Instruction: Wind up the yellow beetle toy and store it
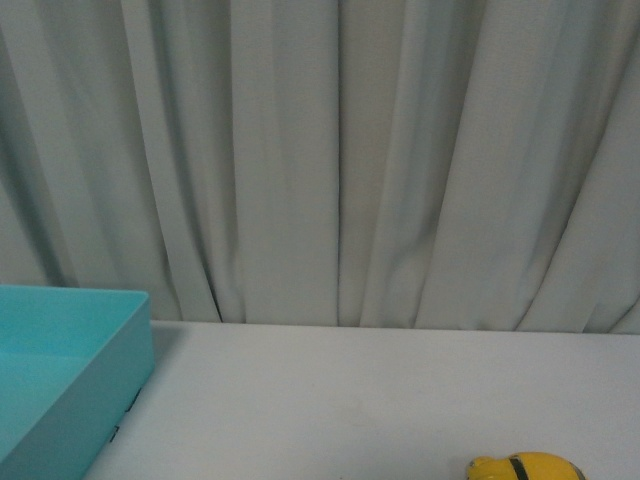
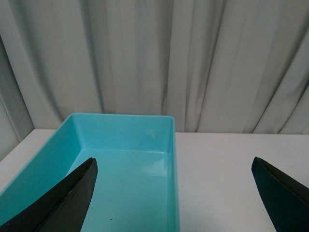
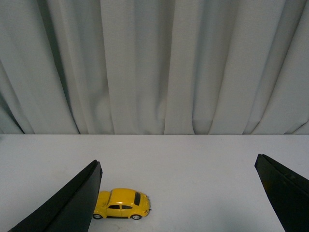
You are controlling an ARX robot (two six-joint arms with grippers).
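The yellow beetle toy [image 3: 122, 203] stands on its wheels on the white table, side-on in the right wrist view, partly behind one finger. Only its roof shows at the bottom edge of the front view [image 1: 528, 468]. My right gripper [image 3: 177, 166] is open and empty, well back from the toy. My left gripper [image 2: 174, 166] is open and empty, over the near edge of an empty turquoise bin [image 2: 124, 123]. Neither arm shows in the front view.
The turquoise bin [image 1: 118, 310] stands at the left of the table. A grey curtain [image 1: 330, 160] hangs along the far edge of the white table [image 1: 350, 400].
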